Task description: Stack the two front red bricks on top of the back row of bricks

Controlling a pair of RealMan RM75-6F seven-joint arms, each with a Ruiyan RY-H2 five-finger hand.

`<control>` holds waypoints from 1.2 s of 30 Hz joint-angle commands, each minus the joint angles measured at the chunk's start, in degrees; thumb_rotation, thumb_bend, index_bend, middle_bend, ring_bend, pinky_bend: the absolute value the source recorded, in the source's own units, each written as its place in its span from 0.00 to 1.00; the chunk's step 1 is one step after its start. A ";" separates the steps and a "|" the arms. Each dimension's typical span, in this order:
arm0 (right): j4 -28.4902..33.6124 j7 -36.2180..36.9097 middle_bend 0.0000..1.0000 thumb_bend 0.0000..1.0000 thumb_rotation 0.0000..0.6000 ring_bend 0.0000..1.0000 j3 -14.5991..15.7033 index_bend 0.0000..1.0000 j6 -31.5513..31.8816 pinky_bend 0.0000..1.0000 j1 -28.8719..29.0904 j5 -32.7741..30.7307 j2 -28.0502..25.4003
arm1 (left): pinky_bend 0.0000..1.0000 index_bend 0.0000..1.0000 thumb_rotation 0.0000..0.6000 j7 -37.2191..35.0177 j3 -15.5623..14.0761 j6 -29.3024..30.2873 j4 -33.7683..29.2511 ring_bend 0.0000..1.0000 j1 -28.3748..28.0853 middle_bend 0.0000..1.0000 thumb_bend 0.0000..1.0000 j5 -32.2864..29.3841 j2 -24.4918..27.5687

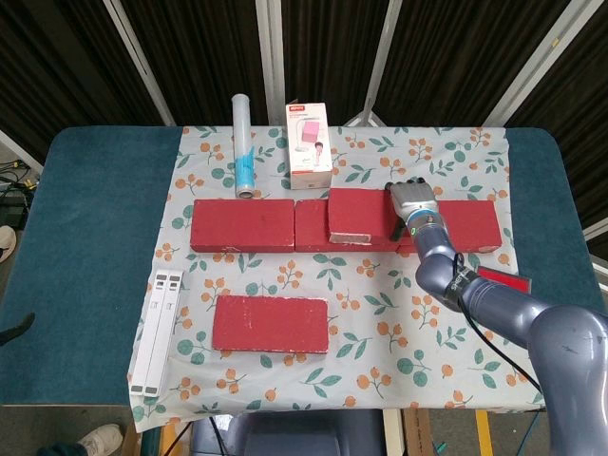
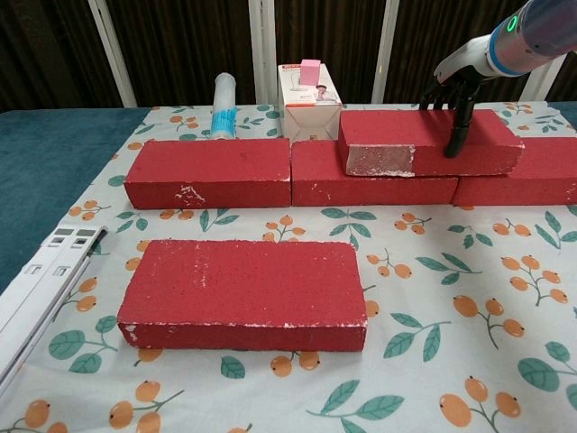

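Three red bricks form the back row: left (image 1: 243,225), middle (image 1: 312,231) and right (image 1: 477,224). A fourth red brick (image 1: 361,213) (image 2: 406,140) lies on top, across the joint of the middle and right bricks. My right hand (image 1: 410,201) (image 2: 457,86) grips this upper brick at its right part, with fingers over the far edge and the thumb down its front face. One more red brick (image 1: 271,323) (image 2: 243,293) lies flat at the front of the cloth, apart from the row. A fingertip of my left hand shows at the left edge of the head view.
Behind the row stand a white and pink box (image 1: 310,147) and a lying clear tube (image 1: 243,142). A white slatted strip (image 1: 157,332) lies at the cloth's left edge. A small red flat object (image 1: 501,278) lies by my right forearm.
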State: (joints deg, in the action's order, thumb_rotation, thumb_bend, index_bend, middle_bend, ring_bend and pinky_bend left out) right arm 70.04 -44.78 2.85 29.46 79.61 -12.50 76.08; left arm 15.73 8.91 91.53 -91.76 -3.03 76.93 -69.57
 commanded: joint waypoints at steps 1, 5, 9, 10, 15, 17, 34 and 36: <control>-0.10 0.53 0.31 0.07 1.00 0.12 0.12 0.37 0.07 0.00 0.22 0.24 0.08 | 0.13 0.05 1.00 0.06 -0.01 -0.02 -0.03 0.00 -0.03 0.00 0.00 0.01 -0.03; -0.02 1.29 0.31 0.07 1.00 0.12 0.29 0.37 0.22 0.00 0.45 0.63 0.12 | 0.13 0.05 1.00 0.08 0.01 0.08 -0.14 0.00 -0.02 0.00 0.00 0.01 -0.05; 0.16 1.81 0.31 0.07 1.00 0.12 0.75 0.37 0.22 0.00 0.68 0.81 0.10 | 0.13 0.05 1.00 0.11 0.00 0.11 -0.19 0.00 -0.01 0.00 0.00 -0.01 -0.04; 0.25 1.84 0.31 0.07 1.00 0.12 0.97 0.37 0.19 0.00 0.77 0.73 0.08 | 0.13 0.05 1.00 0.11 0.01 0.10 -0.19 0.00 0.00 0.00 0.00 -0.07 -0.03; 0.31 2.38 0.31 0.07 1.00 0.11 1.60 0.36 0.17 0.00 1.15 0.51 0.10 | 0.13 0.05 1.00 0.20 0.08 -0.03 -0.22 0.00 -0.05 0.00 0.00 -0.30 -0.05; 0.35 2.56 0.31 0.07 1.00 0.09 1.87 0.35 0.12 0.00 1.31 0.37 0.12 | 0.13 0.05 1.00 0.31 0.08 -0.03 -0.26 0.00 -0.07 0.00 0.00 -0.35 -0.07; 0.72 4.31 0.09 0.07 1.00 0.00 3.82 0.07 -0.56 0.00 2.96 -0.83 -0.05 | 0.13 0.05 1.00 1.11 0.19 0.05 -0.51 0.00 -0.12 0.00 0.00 -0.82 -0.24; 0.74 4.57 0.08 0.07 1.00 0.00 3.88 0.05 -0.53 0.00 3.08 -0.72 -0.05 | 0.13 0.05 1.00 1.13 0.22 0.13 -0.52 0.00 -0.09 0.00 0.00 -0.86 -0.26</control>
State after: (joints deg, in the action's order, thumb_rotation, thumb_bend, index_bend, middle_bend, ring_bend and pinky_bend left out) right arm 70.77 -40.25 6.72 28.93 82.65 -13.25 76.04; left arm 16.85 9.13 91.66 -92.29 -3.12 76.07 -69.82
